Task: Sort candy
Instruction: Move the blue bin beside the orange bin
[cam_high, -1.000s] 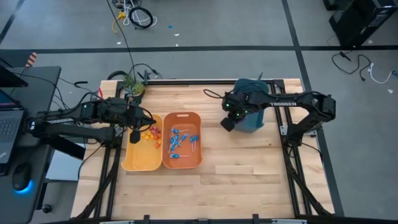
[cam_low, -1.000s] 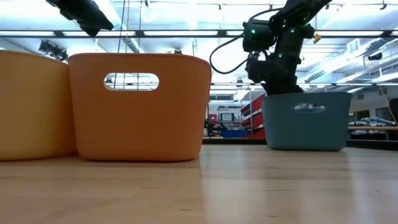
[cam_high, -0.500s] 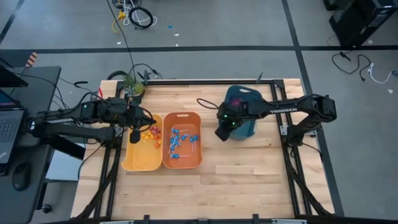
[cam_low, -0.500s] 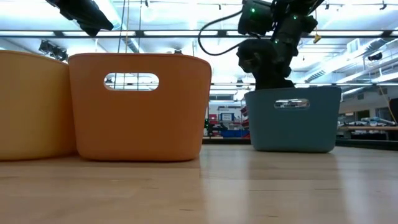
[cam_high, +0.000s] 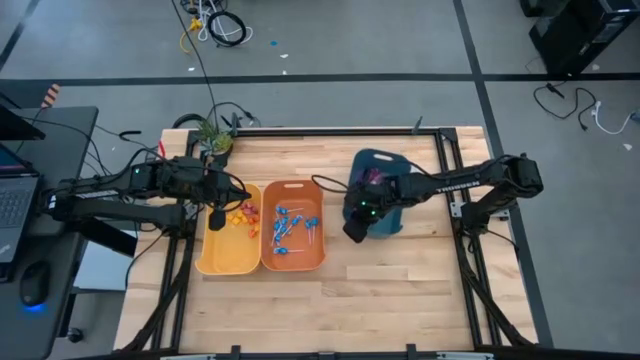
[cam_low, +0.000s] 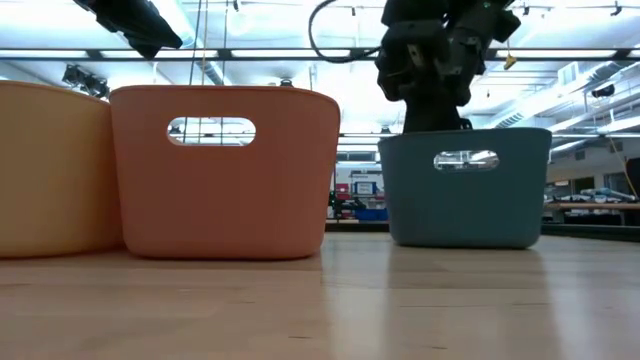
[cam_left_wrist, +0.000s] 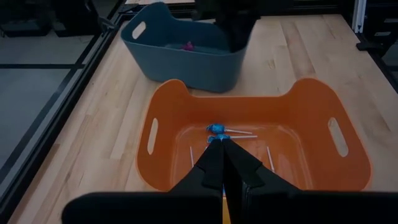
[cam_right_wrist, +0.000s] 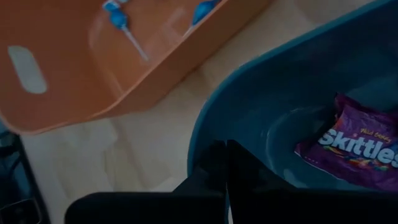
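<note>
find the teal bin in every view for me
High view: teal bin right of centre, under the right arm.
Low view: right of centre.
Left wrist view: far side, beyond the orange bin.
Right wrist view: its rim and inside fill the right.
Shared landmark: orange bin.

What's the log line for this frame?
right gripper: shut on teal bin rim | left gripper: shut, over yellow bin | lollipops: in orange bin

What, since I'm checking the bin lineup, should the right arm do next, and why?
Probably slide the teal bin closer to the orange bin: the right gripper sits shut at its rim, and a gap separates them.
</note>
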